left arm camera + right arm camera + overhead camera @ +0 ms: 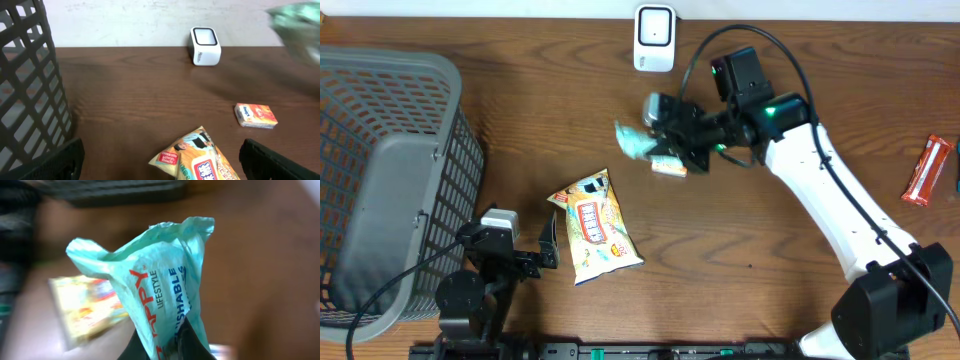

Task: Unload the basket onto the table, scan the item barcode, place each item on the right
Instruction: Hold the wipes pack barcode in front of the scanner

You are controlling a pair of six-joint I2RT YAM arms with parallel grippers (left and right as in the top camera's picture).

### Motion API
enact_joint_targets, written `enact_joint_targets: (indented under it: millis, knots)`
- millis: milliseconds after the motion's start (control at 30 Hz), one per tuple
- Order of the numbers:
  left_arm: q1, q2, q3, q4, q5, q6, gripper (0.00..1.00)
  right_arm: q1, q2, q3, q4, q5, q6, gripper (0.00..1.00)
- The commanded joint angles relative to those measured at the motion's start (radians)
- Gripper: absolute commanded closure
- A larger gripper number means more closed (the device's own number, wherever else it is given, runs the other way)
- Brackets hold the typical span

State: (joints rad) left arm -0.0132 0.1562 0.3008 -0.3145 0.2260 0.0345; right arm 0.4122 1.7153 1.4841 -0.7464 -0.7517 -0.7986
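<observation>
Pressure is applied by the right fingers [189, 341], which are closed together on the lower end of a mint-green packet [160, 285]. The packet is held raised above the counter [740, 260], its crumpled top edge pointing away from the wrist. Red and blue lettering is seen on its face, though only parts of words can be read.

In the overhead view the packet is placed in front of the white scanner [653, 38] and a little to its left, near it but not touching. The scanner is stood at the far edge of the counter, and its dark window is seen in the left wrist view. A small orange-and-white box [670, 168] is laid flat on the counter, just beside the packet in the overhead view and partly covered by the right arm's end.

The left fingers [280, 162] are spread wide apart and nothing is held between them. They are kept raised near the front edge of the counter, just beside a yellow snack bag [595, 228], which is laid flat near the middle.

A grey mesh basket [380, 170] is set at the left end of the counter. A red bar [928, 170] is laid at the right edge, well apart from everything else.
</observation>
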Motion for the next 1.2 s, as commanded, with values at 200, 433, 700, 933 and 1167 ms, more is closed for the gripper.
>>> enact_joint_targets:
  millis: [200, 433, 700, 933, 1167]
  knots:
    - [0.003, -0.002, -0.003, 0.0, -0.006, 0.014, 0.01, -0.006, 0.135, 0.002, 0.443, 0.351, 0.2, 0.99]
    - [0.003, -0.002, -0.003, 0.0, -0.006, 0.014, 0.01, -0.011, 0.349, 0.148, 0.653, 0.419, 0.248, 0.99]
    - [0.003, -0.002, -0.003, 0.0, -0.006, 0.014, 0.01, -0.034, 0.663, 0.569, 0.648, 0.462, 0.314, 0.99]
    - [0.003, -0.002, -0.003, 0.0, -0.006, 0.014, 0.01, -0.051, 0.856, 0.78, 0.645, 0.463, 0.376, 0.99]
    - [0.003, -0.002, -0.003, 0.0, -0.006, 0.014, 0.01, -0.056, 0.864, 0.798, 0.643, 0.462, 0.415, 0.99]
